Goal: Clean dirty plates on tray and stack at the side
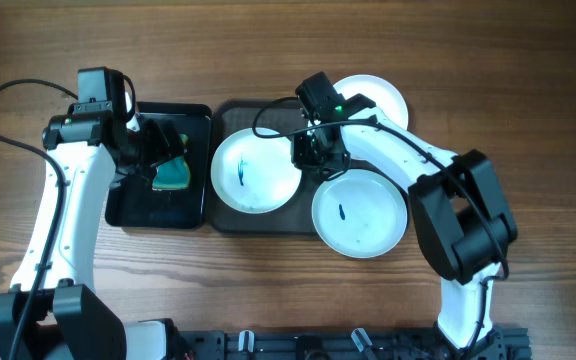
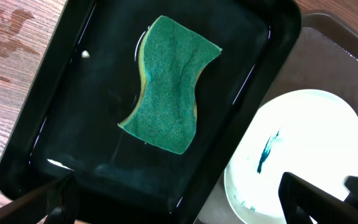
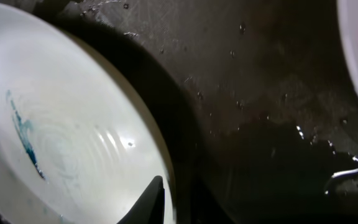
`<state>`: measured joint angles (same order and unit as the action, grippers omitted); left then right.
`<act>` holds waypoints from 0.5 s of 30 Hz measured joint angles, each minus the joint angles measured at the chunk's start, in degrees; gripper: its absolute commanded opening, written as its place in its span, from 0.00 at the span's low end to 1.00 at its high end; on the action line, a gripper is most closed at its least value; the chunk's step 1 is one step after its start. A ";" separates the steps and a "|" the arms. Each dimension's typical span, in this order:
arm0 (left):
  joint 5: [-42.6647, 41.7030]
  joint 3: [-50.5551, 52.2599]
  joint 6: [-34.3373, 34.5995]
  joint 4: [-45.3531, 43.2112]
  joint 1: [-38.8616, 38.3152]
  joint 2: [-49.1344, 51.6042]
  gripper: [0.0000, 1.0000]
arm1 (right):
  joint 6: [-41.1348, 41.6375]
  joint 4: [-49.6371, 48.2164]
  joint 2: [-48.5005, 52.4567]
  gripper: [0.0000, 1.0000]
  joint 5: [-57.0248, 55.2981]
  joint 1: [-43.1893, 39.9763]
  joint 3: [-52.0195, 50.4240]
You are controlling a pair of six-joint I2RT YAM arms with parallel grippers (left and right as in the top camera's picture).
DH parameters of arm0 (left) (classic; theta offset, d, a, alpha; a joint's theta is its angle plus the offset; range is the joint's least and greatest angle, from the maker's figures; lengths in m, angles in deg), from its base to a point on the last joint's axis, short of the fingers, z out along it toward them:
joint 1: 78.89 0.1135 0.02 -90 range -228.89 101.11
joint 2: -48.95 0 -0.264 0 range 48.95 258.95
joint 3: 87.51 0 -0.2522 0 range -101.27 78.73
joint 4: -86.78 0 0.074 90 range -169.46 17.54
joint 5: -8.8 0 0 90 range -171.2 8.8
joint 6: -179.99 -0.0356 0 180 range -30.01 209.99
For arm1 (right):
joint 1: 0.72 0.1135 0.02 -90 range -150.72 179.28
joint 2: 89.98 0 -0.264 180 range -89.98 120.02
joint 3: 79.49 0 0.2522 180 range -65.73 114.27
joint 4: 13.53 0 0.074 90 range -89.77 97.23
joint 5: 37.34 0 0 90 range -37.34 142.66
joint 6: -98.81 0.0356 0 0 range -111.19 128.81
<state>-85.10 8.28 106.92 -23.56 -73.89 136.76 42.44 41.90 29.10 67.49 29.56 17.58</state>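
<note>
Plainly, left jaws gape empty over the black tray (image 2: 42, 143) and sponge (image 2: 169, 84); right jaws by a plate (image 1: 268, 185): unclear.

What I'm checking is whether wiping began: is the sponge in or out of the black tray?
In: the green sponge lies inside the black tray, nothing gripping it.

Sponge (image 2: 171, 87) in small tray (image 2: 61, 118), beside plate (image 2: 319, 134)

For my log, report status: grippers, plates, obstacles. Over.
Left gripper open above sponge. Right gripper at left plate rim, grip unclear. That and near plate smeared blue; far plate partly hidden. No obstacle seen.
</note>
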 measured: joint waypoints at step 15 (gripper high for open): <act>0.22 0.00 -0.46 -0.76 0.00 1.46 0.79 | -0.02 -1.53 1.99 0.04 0.15 0.33 0.33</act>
<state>-84.88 8.28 106.46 -24.33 -73.89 138.23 42.41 40.37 31.09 67.64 29.89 17.91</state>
